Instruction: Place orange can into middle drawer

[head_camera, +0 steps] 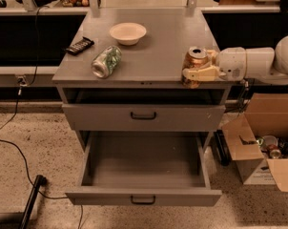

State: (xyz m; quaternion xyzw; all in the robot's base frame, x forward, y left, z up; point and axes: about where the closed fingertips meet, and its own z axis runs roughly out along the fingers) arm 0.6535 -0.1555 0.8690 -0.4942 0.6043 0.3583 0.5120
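Observation:
The orange can point(195, 61) is held upright at the front right edge of the grey cabinet top point(153, 56), its silver top showing. My gripper point(200, 68) reaches in from the right and is shut on the can, with pale fingers point(203, 74) wrapped around its side. The middle drawer point(144, 168) is pulled wide open below, a shallow grey tray with nothing in it and a dark handle point(143, 200) on its front. The drawer above point(144, 116) is closed.
A green-and-white can point(106, 61) lies on its side at the cabinet top's left front. A cream bowl point(128, 33) and a dark flat object point(79, 45) sit further back. A cardboard box point(265, 147) of cans stands on the floor to the right. A black cable point(20, 151) runs across the floor at left.

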